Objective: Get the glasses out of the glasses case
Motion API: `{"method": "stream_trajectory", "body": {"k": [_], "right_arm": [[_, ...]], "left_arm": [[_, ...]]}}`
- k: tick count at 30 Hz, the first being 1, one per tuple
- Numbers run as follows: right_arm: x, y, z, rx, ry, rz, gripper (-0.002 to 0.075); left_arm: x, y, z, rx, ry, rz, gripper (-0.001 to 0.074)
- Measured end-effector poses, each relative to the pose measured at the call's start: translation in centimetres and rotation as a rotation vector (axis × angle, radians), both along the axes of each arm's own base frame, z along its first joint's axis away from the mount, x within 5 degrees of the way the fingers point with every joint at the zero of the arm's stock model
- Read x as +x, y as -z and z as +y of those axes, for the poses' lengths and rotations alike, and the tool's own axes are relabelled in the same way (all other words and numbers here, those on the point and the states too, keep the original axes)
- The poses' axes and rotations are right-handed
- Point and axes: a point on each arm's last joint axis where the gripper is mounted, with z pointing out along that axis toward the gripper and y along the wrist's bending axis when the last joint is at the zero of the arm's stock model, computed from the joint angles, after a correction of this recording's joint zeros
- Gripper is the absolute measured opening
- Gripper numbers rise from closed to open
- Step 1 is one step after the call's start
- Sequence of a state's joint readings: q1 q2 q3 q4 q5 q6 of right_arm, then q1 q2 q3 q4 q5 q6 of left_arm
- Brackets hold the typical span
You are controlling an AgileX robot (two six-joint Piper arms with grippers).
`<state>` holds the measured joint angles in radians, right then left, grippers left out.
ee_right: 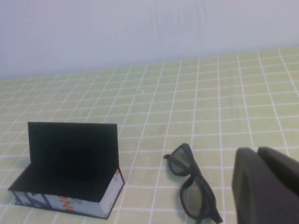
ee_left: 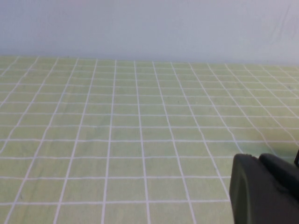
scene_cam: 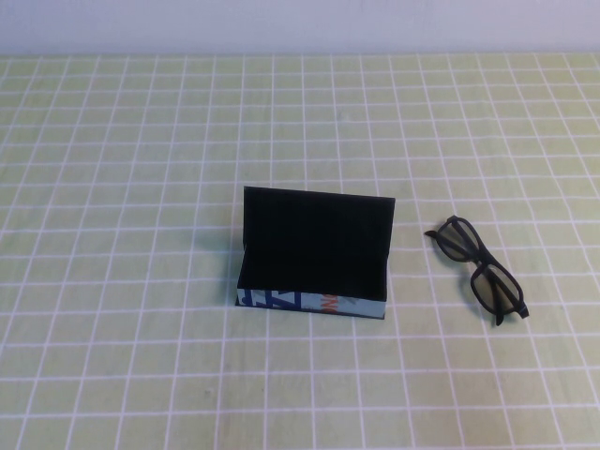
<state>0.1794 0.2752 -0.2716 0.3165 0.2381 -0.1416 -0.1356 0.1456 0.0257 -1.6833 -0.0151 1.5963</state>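
The glasses case [scene_cam: 314, 267] stands open at the table's middle, its black lid upright and its black interior empty; the white printed front faces me. The black glasses [scene_cam: 478, 267] lie folded on the cloth to the right of the case, apart from it. Neither arm shows in the high view. My right gripper [ee_right: 258, 152] is pulled back on my side of the table, its fingers together and empty, with the glasses [ee_right: 194, 186] and the case [ee_right: 70, 165] ahead of it. My left gripper [ee_left: 259, 158] is shut and empty over bare cloth.
A green cloth with a white grid [scene_cam: 141, 141] covers the whole table. A pale wall [scene_cam: 300, 23] runs along the far edge.
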Motion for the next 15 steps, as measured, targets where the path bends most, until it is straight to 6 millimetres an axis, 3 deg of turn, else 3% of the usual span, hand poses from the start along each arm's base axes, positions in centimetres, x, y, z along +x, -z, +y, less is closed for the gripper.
{"method": "stream_trajectory", "body": {"k": [9, 15], "right_arm": [[0.0, 0.5, -0.1, -0.07, -0.003, 0.02, -0.0016], [-0.7, 3.7, -1.5, -0.095, 0.169, -0.078, -0.0016]], "left_arm": [[0.0, 0.0, 0.0, 0.0, 0.0, 0.0, -0.0004], [0.0, 0.0, 0.0, 0.001, -0.002, 0.0, -0.0004]]}}
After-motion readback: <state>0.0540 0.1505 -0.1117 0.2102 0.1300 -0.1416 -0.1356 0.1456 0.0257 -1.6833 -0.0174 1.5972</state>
